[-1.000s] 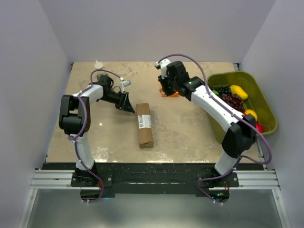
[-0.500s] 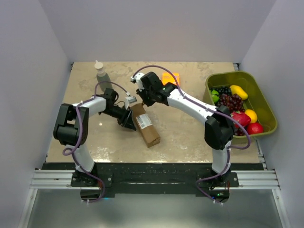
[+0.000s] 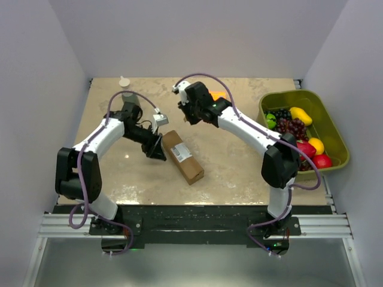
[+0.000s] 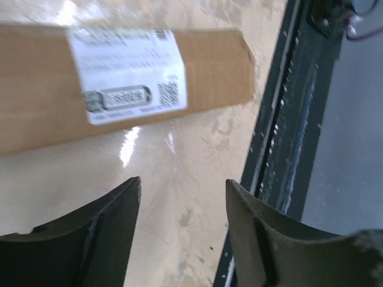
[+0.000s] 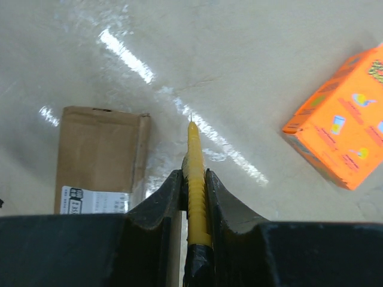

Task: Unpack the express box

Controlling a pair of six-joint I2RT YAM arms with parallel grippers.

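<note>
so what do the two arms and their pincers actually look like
Left arm and right arm match: white tubular links, black joint housings, a thin purple cable looping alongside each. The left pincer and right pincer each have two dark, matte fingers with curved inner faces. No markings legible.

I can read no word or number. The white label point(image 4: 125, 75) on the long brown cardboard carton point(image 4: 36, 101) bears a barcode strip, a square code and print too blurred for me. The bright orange flat box point(image 5: 341, 140) shows small coloured pictures and lines of small print too blurred to read.
</note>
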